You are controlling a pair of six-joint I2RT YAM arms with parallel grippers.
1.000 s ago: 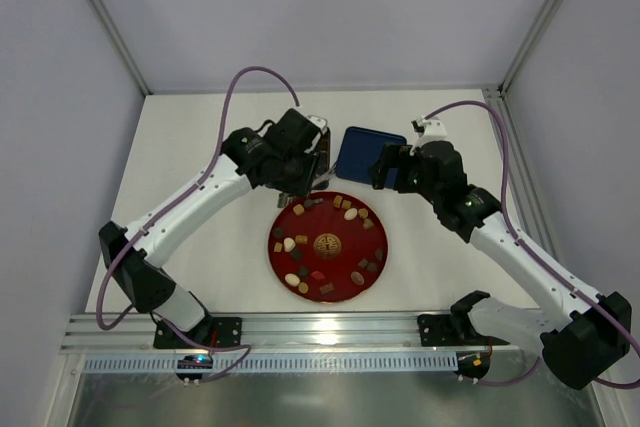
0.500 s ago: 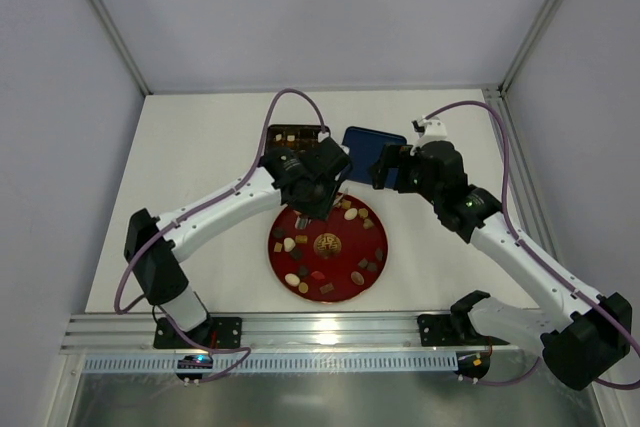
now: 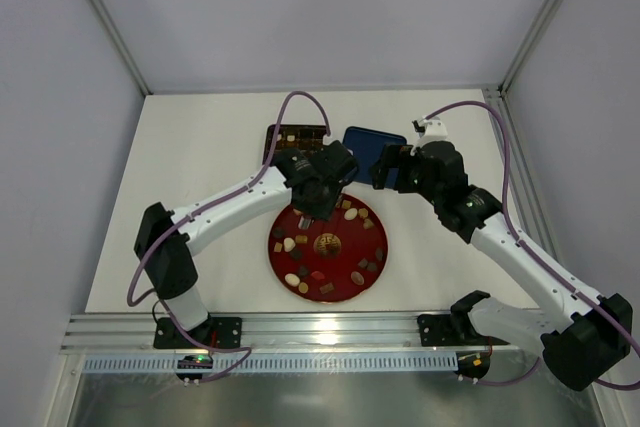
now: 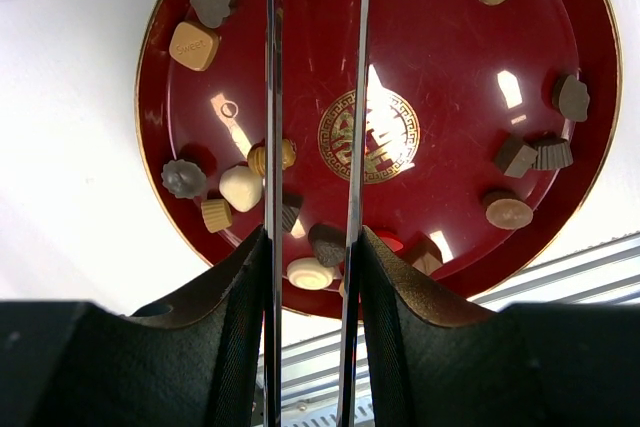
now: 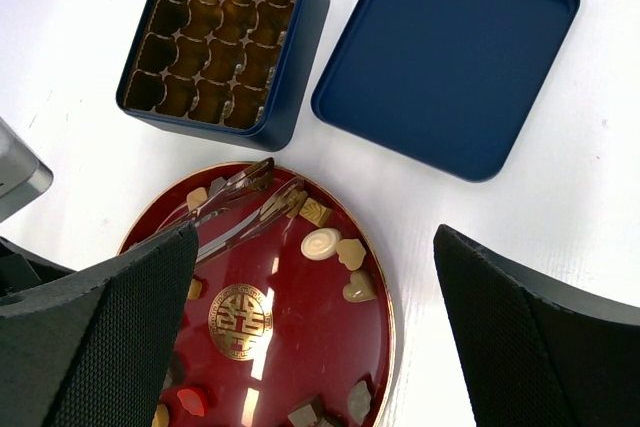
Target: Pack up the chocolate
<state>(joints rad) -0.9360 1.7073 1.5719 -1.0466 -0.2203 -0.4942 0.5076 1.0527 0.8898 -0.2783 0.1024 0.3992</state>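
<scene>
Several small pieces of chocolate (image 4: pixel 241 187), dark, tan and cream, lie scattered on a round red plate (image 3: pixel 272 247) with a gold emblem. My left gripper (image 4: pixel 313 237) is shut on a pair of metal tongs (image 4: pixel 273 97). Seen from above, the left gripper (image 3: pixel 308 209) hangs over the plate's far edge. The tongs (image 5: pixel 240 187) stand slightly apart, with their tips near tan pieces by the far rim. A cream swirl of chocolate (image 5: pixel 322 243) lies right of them. My right gripper (image 5: pixel 315 237) is wide open and holds nothing. It hovers at the plate's far right (image 3: pixel 385 169).
A dark blue square box (image 5: pixel 215 127) with a gold grid tray stands open behind the plate. Its flat blue lid (image 5: pixel 450 57) lies to the right. The metal rail (image 3: pixel 300 327) runs along the near table edge.
My left arm has swung right and toward the near side, from beside the box to over the plate's far edge, which uncovers the box in the top view. The right arm has stayed still.
</scene>
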